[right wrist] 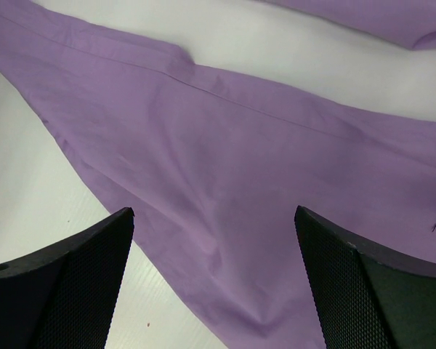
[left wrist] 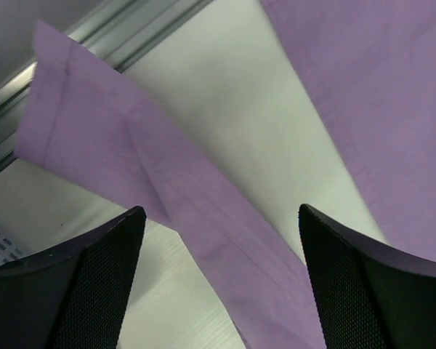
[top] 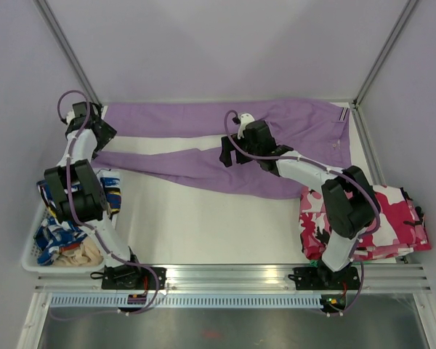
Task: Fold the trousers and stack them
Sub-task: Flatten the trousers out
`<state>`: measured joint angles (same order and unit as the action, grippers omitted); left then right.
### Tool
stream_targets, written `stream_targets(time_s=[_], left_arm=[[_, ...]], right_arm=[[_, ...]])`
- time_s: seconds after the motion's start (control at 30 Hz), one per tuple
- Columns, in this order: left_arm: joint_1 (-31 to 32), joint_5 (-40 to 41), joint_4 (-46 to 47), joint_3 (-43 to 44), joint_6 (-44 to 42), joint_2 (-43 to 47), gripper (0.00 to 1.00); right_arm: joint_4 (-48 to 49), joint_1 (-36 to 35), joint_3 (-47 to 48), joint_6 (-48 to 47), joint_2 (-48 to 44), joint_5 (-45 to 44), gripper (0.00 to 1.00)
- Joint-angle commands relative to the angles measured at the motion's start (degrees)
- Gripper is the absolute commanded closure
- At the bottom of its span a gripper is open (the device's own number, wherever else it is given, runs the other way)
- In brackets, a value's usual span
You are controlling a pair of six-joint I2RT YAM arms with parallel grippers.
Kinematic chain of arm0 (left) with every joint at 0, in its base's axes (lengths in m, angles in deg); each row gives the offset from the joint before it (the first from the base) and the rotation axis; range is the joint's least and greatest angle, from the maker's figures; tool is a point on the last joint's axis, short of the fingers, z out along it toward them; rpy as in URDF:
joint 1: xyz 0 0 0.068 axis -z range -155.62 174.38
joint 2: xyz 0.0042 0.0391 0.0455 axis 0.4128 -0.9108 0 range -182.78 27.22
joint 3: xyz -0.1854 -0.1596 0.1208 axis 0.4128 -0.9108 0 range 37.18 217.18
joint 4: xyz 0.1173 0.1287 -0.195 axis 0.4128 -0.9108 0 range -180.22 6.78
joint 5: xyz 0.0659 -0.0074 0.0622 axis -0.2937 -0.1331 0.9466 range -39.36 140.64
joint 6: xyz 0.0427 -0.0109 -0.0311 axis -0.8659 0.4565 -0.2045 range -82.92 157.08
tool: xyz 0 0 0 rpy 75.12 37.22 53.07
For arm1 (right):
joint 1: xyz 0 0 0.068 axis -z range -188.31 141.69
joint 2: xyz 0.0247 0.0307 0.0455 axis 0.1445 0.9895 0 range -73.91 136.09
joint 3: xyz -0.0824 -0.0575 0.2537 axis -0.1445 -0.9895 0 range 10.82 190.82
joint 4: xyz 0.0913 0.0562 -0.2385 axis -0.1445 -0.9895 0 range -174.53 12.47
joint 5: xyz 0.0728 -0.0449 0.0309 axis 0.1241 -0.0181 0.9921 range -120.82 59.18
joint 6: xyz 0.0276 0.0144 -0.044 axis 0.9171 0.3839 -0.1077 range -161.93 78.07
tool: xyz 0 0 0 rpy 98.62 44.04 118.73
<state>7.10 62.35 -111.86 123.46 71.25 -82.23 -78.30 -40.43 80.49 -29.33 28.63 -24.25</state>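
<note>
The lilac trousers lie spread across the far half of the table, waist at the far right, both legs running left. My left gripper is open and empty above the near leg's hem end, with the far leg to its right. My right gripper is open and empty over the middle of the near leg, whose near edge runs between its fingers.
A folded pink-white-black camouflage garment lies at the right edge of the table. A white basket of blue-and-white patterned clothing stands at the left. Metal frame posts rise at the far corners.
</note>
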Motion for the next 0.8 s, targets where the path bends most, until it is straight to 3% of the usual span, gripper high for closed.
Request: stream_targets(time_s=[0.0,0.33,0.53,0.63,0.67,0.77], left_arm=[[-0.3,5.34,0.27,-1.64,4.56,6.0,0.09],[-1.26,6.06,-1.86,-5.86,14.34,2.67,0.1],[-3.73,3.85,2.1,-8.14,17.51,-0.24,0.19],[-4.25,3.85,4.02,-8.06,16.98,-0.5,0.32],[-4.34,3.68,4.64,-8.06,16.63,-0.5,0.5],[-4.43,3.15,6.23,-7.27,15.49,-0.76,0.84]], right_arm=[[2.71,-0.05,-0.67,2.25,-2.08,1.52,0.02],[1.92,-0.05,-2.26,0.85,-3.14,0.38,0.02],[1.66,-0.05,-2.08,0.41,-3.49,-0.41,0.02],[1.83,-0.05,-1.56,0.23,-3.31,-0.85,0.02],[1.83,-0.05,-1.38,0.23,-2.88,-0.77,0.02],[1.83,-0.05,-0.59,0.32,-1.82,-0.24,0.02]])
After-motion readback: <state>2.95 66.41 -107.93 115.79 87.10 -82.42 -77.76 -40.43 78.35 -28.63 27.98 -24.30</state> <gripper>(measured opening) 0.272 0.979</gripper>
